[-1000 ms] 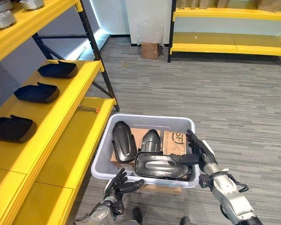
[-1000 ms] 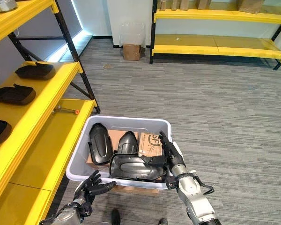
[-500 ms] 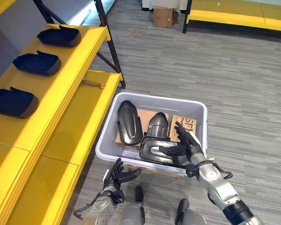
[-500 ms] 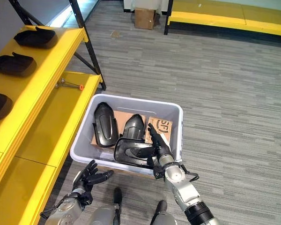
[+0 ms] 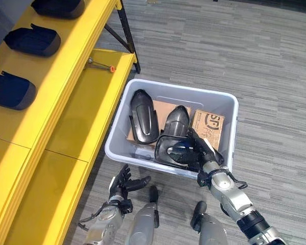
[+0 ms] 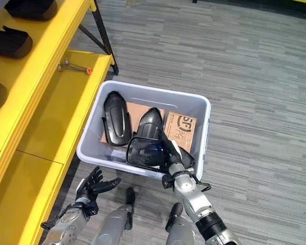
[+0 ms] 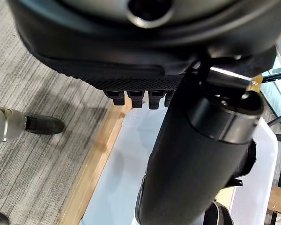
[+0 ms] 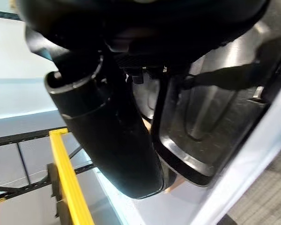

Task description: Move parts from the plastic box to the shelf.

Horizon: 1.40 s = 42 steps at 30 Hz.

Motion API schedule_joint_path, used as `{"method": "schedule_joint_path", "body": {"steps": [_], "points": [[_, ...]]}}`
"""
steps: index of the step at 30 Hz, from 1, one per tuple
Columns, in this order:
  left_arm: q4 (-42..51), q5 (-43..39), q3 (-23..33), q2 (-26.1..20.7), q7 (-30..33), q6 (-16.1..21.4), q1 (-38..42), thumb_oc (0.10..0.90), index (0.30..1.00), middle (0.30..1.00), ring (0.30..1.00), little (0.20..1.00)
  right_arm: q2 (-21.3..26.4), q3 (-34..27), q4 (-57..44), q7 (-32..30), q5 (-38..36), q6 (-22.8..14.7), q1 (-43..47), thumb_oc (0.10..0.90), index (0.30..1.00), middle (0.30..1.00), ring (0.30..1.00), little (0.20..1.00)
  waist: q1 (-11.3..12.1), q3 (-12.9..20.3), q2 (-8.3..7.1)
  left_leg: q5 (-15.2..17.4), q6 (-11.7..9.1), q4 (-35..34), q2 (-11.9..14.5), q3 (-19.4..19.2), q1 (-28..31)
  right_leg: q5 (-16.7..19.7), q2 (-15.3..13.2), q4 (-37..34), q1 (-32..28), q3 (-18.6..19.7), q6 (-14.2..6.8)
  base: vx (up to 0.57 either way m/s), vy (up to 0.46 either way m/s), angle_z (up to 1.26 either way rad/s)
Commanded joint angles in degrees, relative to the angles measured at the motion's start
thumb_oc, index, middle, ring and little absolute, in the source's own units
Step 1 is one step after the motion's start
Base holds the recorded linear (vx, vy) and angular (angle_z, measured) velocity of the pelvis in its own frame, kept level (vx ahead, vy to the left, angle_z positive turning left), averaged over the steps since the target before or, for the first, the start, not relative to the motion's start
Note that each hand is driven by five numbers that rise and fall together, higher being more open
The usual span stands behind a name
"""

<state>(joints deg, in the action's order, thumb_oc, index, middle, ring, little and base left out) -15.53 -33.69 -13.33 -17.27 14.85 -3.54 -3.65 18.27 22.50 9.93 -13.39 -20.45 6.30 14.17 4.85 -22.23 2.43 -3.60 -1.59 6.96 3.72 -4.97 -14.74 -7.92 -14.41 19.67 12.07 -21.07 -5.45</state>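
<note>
A light grey plastic box (image 5: 228, 103) stands on a low wooden support beside the yellow shelf (image 5: 66, 76). Three dark grey moulded parts lie inside: one at the left (image 5: 144, 117), one in the middle (image 5: 177, 121), and one along the front wall (image 5: 173, 151). My right hand (image 5: 208, 155) reaches into the box with straight, spread fingers laid on the right end of that front part (image 8: 201, 136). Lower down, my left hand (image 5: 121, 185) hangs open outside the box's front left corner, holding nothing. Three dark parts (image 5: 10, 91) sit on the upper shelf board.
A cardboard carton (image 5: 209, 127) lies in the box's right half. A small tool with an orange tip (image 5: 99, 65) rests on the lower shelf board (image 5: 86, 122). A black shelf post (image 5: 126, 35) stands behind the box. Open carpet lies to the right.
The camera has tilted down, so the whole scene slid up in view. My right hand has reached further over the front part's end. The left hand has stayed low and open.
</note>
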Motion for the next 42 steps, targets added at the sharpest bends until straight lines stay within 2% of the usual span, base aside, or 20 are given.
{"method": "schedule_joint_path", "body": {"steps": [1,4,5,6,19,34,38,42], "points": [[5.4,-2.9,0.5,-4.0,1.3,4.9,0.7,0.900,1.000,1.000,1.000,1.000,-2.4,0.8,-3.2,-1.2,-0.4,-4.1,6.0,0.900,1.000,1.000,1.000,1.000,0.1,-1.3,-1.88,6.9,-0.6,8.2,1.3,1.6,-2.8,3.3,-1.6,-7.7,-2.2,2.2,-2.1,-0.03,0.003,0.07],[5.3,-3.4,0.2,-4.0,1.7,5.2,1.0,0.900,1.000,1.000,1.000,1.000,-2.5,0.4,-2.6,-2.1,-0.4,-4.2,6.2,0.900,1.000,1.000,1.000,1.000,0.0,-1.8,-1.57,6.8,-0.6,8.5,1.3,1.7,-3.5,2.9,-1.9,-6.7,-1.2,2.3,-2.0,0.01,-0.002,0.05],[5.2,-3.2,0.0,-4.1,1.8,5.2,1.0,0.900,1.000,1.000,1.000,1.000,-2.6,0.4,-2.1,-2.5,-0.6,-4.4,6.1,0.900,1.000,1.000,1.000,1.000,0.0,-2.0,-1.49,8.1,-1.0,8.9,1.5,2.0,-3.1,1.6,-1.7,-5.9,-1.3,2.6,-2.4,0.06,-0.011,0.02],[5.2,-2.7,0.0,-4.2,1.9,5.2,1.1,0.900,1.000,1.000,1.000,1.000,-2.6,0.2,-1.5,-2.8,-0.7,-4.5,6.2,0.900,1.000,1.000,1.000,1.000,-0.1,-2.3,-1.46,8.2,-1.0,9.2,1.4,2.0,-3.4,1.5,-1.7,-5.5,-0.8,2.9,-2.4,0.06,-0.014,0.02],[4.6,-2.1,-2.0,-4.2,2.5,5.9,2.5,0.900,1.000,1.000,1.000,1.000,-3.0,0.7,1.5,-4.4,-1.4,-4.7,6.1,0.900,1.000,1.000,1.000,1.000,-1.0,-4.0,-1.39,7.7,-1.2,9.2,1.6,1.9,-4.9,1.2,-1.6,-3.7,1.6,3.0,-2.1,0.00,0.000,0.00],[5.0,-2.6,-3.4,-4.7,2.6,6.2,2.9,0.900,1.000,1.000,1.000,1.000,-2.9,-1.7,6.9,-8.3,-1.2,-4.9,10.1,0.900,1.000,1.000,1.000,1.000,-0.7,-5.7,-1.10,6.7,-1.2,8.5,1.4,2.3,-6.5,1.2,-1.4,-3.1,3.6,2.9,-1.9,0.00,0.000,0.00],[5.4,-2.8,-3.7,-5.3,2.6,6.8,3.2,0.900,1.000,1.000,1.000,1.000,-1.4,-2.4,9.0,-9.4,1.2,-4.7,13.5,0.900,1.000,1.000,1.000,1.000,-0.4,-6.2,-0.88,6.5,-1.2,8.2,1.3,2.4,-6.8,1.1,-1.3,-2.8,4.2,3.0,-1.8,0.00,0.000,0.00],[6.7,-3.2,-3.9,-6.2,2.1,7.4,2.8,0.900,1.000,1.000,1.000,1.000,1.3,-4.1,13.8,-11.2,4.3,-4.4,21.1,0.900,1.000,1.000,1.000,1.000,0.4,-6.9,-0.42,6.4,-1.1,8.6,1.0,2.6,-8.0,1.1,-1.3,-2.2,5.4,3.1,-1.7,-0.01,-0.006,0.02]]}}
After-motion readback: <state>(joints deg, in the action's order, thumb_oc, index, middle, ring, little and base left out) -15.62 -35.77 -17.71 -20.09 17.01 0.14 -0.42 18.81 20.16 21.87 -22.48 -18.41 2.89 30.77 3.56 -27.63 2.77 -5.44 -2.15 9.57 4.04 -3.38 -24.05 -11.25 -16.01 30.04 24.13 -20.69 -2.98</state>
